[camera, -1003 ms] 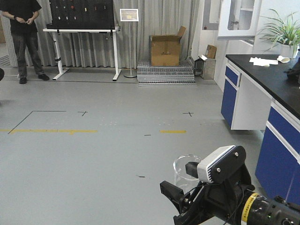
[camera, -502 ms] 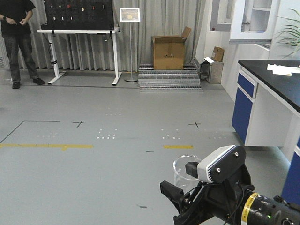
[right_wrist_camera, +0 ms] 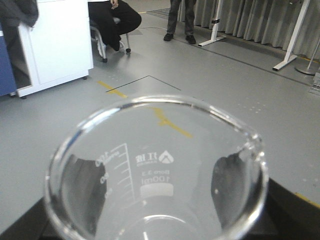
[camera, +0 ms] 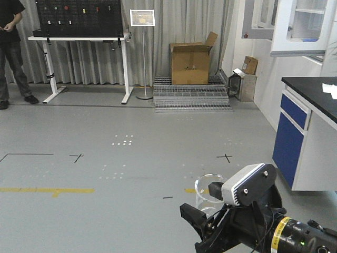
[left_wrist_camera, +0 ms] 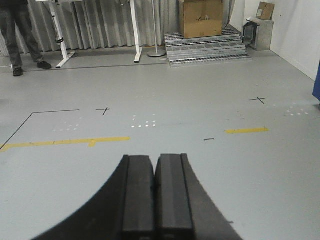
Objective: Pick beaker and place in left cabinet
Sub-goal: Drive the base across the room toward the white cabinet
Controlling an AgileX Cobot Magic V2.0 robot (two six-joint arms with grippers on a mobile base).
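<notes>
**Item 1, beaker** (camera: 209, 191): clear glass, upright and empty. It is held off the floor (camera: 105, 211) at the lower right of the front view. In the right wrist view the beaker (right_wrist_camera: 155, 165) fills the frame, showing a printed scale, a "100ml" mark and a pouring lip at its right rim.

**Item 2, right claw** (camera: 206, 216): black, pinching the beaker by its wall. The finger pads (right_wrist_camera: 82, 185) show dark through the glass on either side.

**Item 3, left claw** (left_wrist_camera: 154, 161): fingers pressed together with nothing between them, level above the floor.

**Item 4, surroundings:**
- Yellow tape line (camera: 47, 190) on the floor.
- Cardboard box (camera: 192, 63) on metal grating steps (camera: 192, 94) at the far curtain.
- Sign stand (camera: 143, 18).
- Pegboard bench (camera: 79, 21).
- Standing person (camera: 10, 47) at the far left.
- Blue base unit (camera: 295, 142) at the right edge, with a white wall cabinet (camera: 300, 26) above it.
</notes>
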